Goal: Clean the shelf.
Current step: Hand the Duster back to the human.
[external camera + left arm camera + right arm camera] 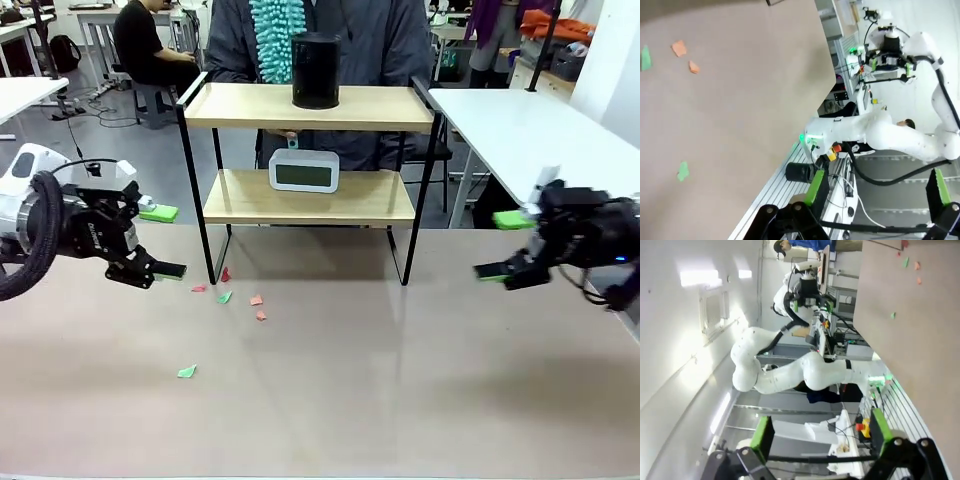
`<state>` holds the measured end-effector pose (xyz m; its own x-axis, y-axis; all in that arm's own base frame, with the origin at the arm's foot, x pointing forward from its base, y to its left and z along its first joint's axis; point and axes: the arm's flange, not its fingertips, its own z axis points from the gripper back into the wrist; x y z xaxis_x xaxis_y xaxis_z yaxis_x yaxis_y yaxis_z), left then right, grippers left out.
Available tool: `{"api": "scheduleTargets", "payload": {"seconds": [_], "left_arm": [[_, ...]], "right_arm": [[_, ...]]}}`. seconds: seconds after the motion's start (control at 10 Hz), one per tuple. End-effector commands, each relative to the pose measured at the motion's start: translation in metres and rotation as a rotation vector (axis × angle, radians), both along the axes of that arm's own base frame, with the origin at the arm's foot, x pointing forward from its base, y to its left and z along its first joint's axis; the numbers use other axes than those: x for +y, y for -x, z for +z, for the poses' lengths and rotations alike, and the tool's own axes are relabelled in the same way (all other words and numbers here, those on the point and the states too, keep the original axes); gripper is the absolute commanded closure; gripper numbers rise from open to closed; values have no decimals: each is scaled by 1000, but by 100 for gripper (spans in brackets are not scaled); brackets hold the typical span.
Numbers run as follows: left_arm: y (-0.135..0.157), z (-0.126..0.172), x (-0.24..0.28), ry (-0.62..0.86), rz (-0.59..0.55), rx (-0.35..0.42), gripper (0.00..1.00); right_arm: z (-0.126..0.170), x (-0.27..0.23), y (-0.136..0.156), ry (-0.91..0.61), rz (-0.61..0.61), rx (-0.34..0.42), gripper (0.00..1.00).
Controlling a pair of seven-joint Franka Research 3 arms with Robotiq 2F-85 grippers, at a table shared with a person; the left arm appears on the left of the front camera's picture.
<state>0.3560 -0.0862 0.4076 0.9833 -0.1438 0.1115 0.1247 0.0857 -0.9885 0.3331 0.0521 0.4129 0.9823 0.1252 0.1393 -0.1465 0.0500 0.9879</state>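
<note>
Paper bits (pixel 225 297): on the table (pixel 400 400), near the shelf (pixel 310 197) legs.
Left gripper (pixel 165 242): jaws wide apart, empty.
Right gripper (pixel 503 245): jaws wide apart, empty.

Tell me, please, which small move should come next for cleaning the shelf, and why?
Probably the left gripper, open and empty, should reach toward the black cylinder on the shelf top board. It and the clock below still occupy the boards, while the person holds a teal duster behind.
</note>
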Motion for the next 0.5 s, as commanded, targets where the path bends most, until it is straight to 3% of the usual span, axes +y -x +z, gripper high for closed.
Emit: {"api": "scheduleTargets", "payload": {"seconds": [0.0,0.1,0.4], "left_arm": [[32,-17,10,25,111,10,0],[0,0,0,0,0,0,0],[0,0,0,0,0,0,0]], "right_arm": [[-6,19,11,-46,-26,86,0],[0,0,0,0,0,0,0],[0,0,0,0,0,0,0]]}}
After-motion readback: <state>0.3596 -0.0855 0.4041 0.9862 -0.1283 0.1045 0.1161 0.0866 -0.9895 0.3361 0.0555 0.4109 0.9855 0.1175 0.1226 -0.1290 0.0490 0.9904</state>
